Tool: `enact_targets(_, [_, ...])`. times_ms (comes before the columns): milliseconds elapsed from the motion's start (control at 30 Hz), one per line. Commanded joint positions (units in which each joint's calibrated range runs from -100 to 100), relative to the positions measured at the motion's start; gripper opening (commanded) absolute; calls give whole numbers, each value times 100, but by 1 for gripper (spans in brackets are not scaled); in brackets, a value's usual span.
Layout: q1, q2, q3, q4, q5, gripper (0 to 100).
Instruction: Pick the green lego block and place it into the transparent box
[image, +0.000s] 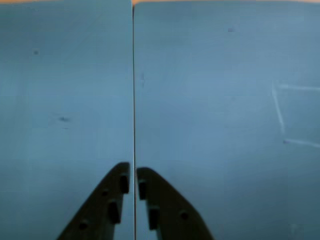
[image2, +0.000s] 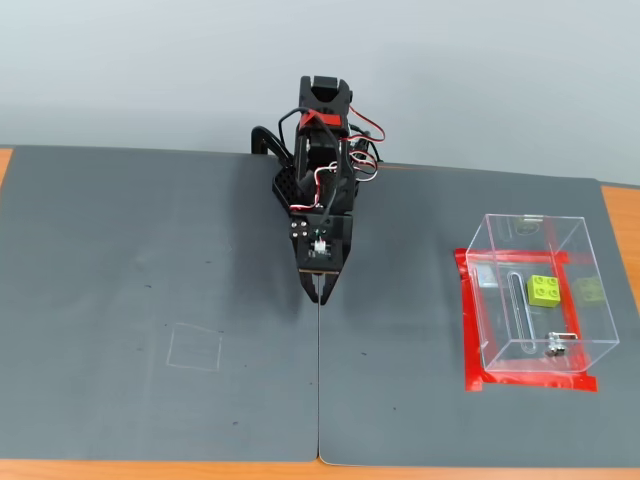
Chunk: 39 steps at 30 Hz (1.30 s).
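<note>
— Where's the green lego block (image2: 544, 290)? I don't see it on the mat.

— Look through the walls of the transparent box (image2: 537, 296), over on the right in the fixed view. The lime brick sits inside it, studs up, toward the far right part of the box. There's a fainter green patch beside it that I take for a reflection in the wall, though I can't be certain.

— And the box itself?

— Standing on a square marked out in red tape (image2: 470, 330), with its little metal latch (image2: 554, 346) at the near side.

— So what is the arm doing?

— Nothing with the brick. The gripper (image2: 318, 291) hangs over the seam (image2: 319, 380) where the two grey mats (image2: 150, 260) meet, well apart from the box. In the wrist view the two black fingers (image: 118, 192) are nearly together, only a thin sliver between them, and nothing is held.

— Then the job looks done?

— I'd judge so: the brick is in the box and the hand is empty. What's left, I'd guess, is only for the arm to settle back to rest. The faint chalk square (image2: 195, 347) on the left mat has nothing on it.
</note>
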Motion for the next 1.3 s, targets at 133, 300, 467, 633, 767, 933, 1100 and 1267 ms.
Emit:
enact_targets(133, [-15,-94,54,178,87,2])
enact_targets(300, [-15,-68,54,109,124,2])
enact_targets(467, [-15,-60,45,109,129,2])
enact_targets(633, [-15,-60,45,109,129,2])
enact_targets(767, [-15,-60,45,109,129,2])
enact_targets(933, [-15,-60,45,109,129,2])
enact_targets(1100, [-15,-60,45,109,129,2])
enact_targets(1267, [-15,-60,45,109,129,2])
